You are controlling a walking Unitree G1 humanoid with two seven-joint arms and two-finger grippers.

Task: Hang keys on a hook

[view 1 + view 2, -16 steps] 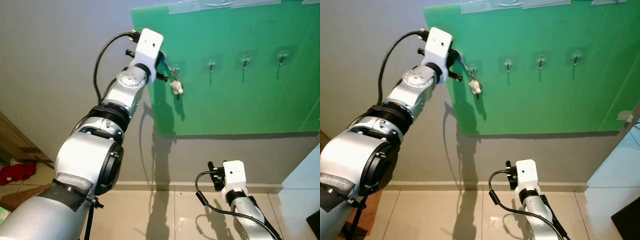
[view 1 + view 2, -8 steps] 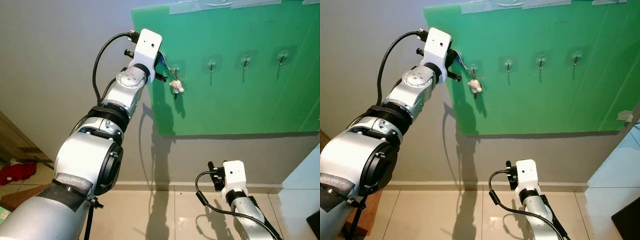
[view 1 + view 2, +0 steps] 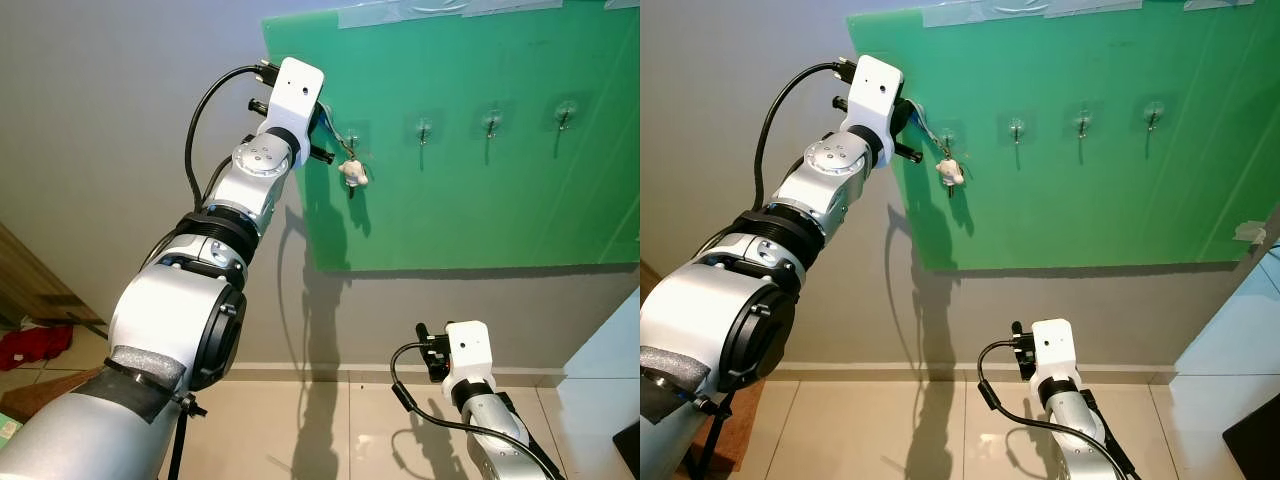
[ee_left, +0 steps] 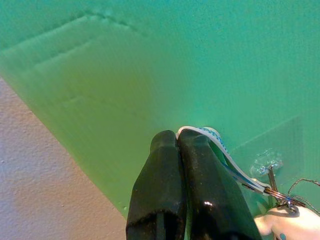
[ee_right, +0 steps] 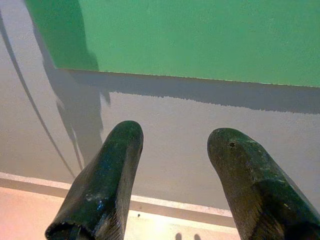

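A matte grey wall (image 3: 130, 130) fills the background, and a smooth green board (image 3: 480, 140) is fixed flat against it with strips of pale tape along its top edge; below, a pale skirting meets glossy beige floor tiles (image 3: 890, 430) that mirror the light. The left gripper (image 4: 181, 142) is raised to the board's upper corner nearest it, its two rounded black fingers pressed together on a flat white-and-blue strap (image 4: 227, 160). That strap runs away from the fingertips to a thin wire ring, and the keys (image 3: 352, 172), with a small whitish fob, dangle just past and slightly below the gripper, right at the nearest hook (image 4: 267, 165), a small clear stick-on pad with a metal prong; whether the ring sits on the prong cannot be told. Three more clear hooks (image 3: 490, 122) follow in a row across the board, farther from the gripper, each casting a slim shadow. The right gripper (image 5: 172, 150) hangs low, well below the board, its blunt, finely ribbed black fingers spread apart and holding nothing, pointed at the grey wall and skirting.
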